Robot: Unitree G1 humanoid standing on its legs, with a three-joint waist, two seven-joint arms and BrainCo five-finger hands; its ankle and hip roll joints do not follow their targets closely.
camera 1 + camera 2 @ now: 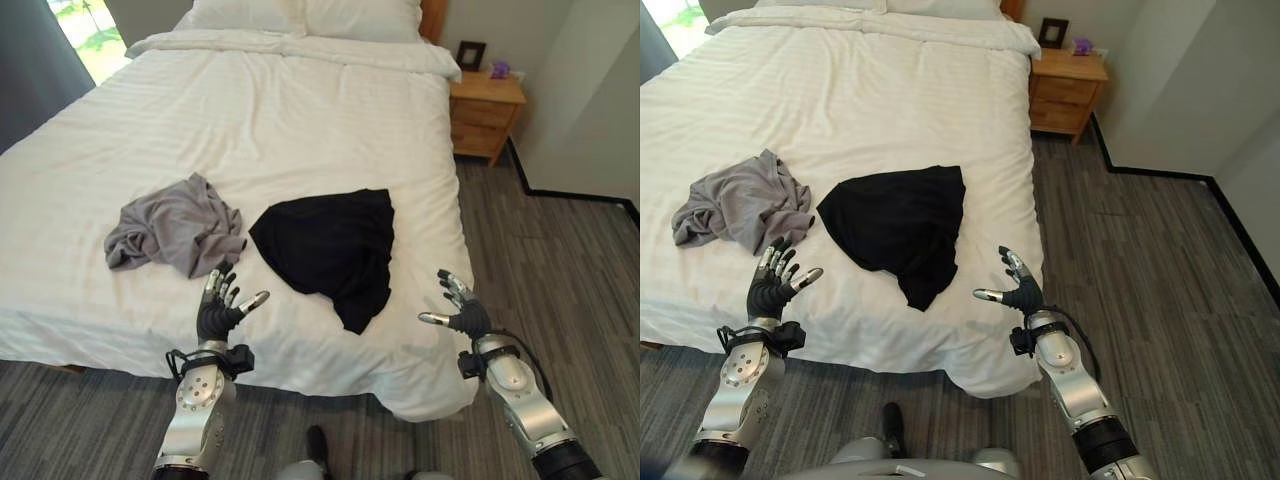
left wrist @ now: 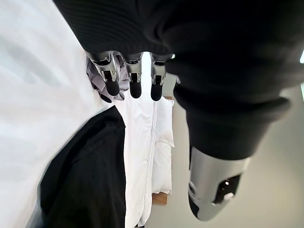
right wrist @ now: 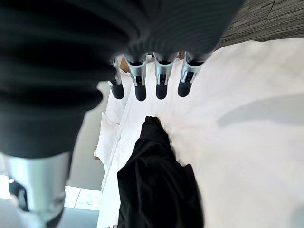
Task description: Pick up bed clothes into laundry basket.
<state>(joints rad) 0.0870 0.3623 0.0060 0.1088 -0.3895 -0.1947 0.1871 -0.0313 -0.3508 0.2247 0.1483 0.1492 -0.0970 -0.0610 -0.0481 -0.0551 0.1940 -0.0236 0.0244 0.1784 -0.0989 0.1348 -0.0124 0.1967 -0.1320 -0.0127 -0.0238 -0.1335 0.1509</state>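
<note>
Bed [image 1: 250, 130] | grey garment [image 1: 175, 226] beside black garment [image 1: 330, 245] | nightstand [image 1: 485, 112] beyond

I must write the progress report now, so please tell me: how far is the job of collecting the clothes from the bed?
Nothing looks done yet. The grey garment and the black garment both lie on the white bed. Nothing is in hand: the left robot hand and the right robot hand are open near the bed's edge. Both garments remain to be picked up.

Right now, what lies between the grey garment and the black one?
Only bare white bed sheet separates the grey garment from the black garment, seen in both eye views.
</note>
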